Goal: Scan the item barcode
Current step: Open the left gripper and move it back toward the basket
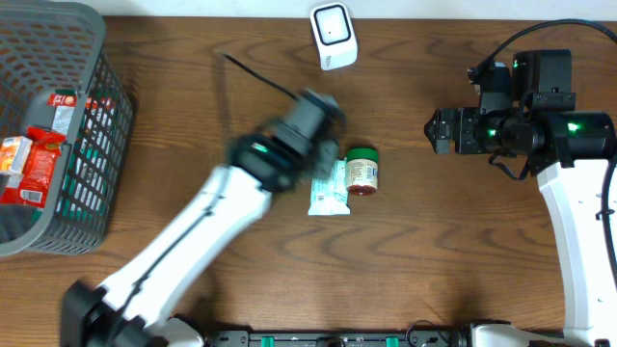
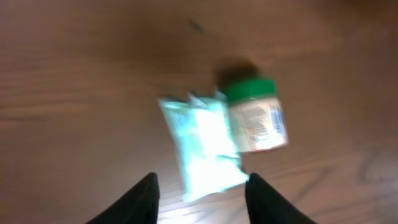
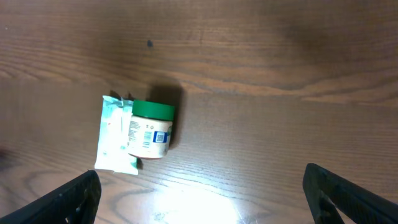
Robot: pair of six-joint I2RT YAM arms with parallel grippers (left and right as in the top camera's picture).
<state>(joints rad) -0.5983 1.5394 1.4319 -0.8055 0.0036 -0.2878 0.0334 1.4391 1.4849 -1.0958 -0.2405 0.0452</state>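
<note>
A small jar (image 1: pixel 362 171) with a green lid lies on its side on the wooden table, touching a pale teal pouch (image 1: pixel 328 190) that lies flat to its left. My left gripper (image 1: pixel 326 156), blurred by motion, moves well above the pouch's far end. In the left wrist view it (image 2: pixel 202 179) is open, with the pouch (image 2: pixel 202 146) and jar (image 2: pixel 258 118) lying beyond the fingertips and nothing between them. My right gripper (image 1: pixel 436 130) stands wide open at the right, apart from both items. Its wrist view shows the jar (image 3: pixel 151 127) and pouch (image 3: pixel 112 140) far ahead of the gripper (image 3: pixel 200 186).
A white barcode scanner (image 1: pixel 334 36) stands at the table's back edge, above the two items. A grey mesh basket (image 1: pixel 96 58) holding red packets (image 1: pixel 29 164) sits at the far left. The left arm's cable (image 1: pixel 255 75) trails across the table behind it.
</note>
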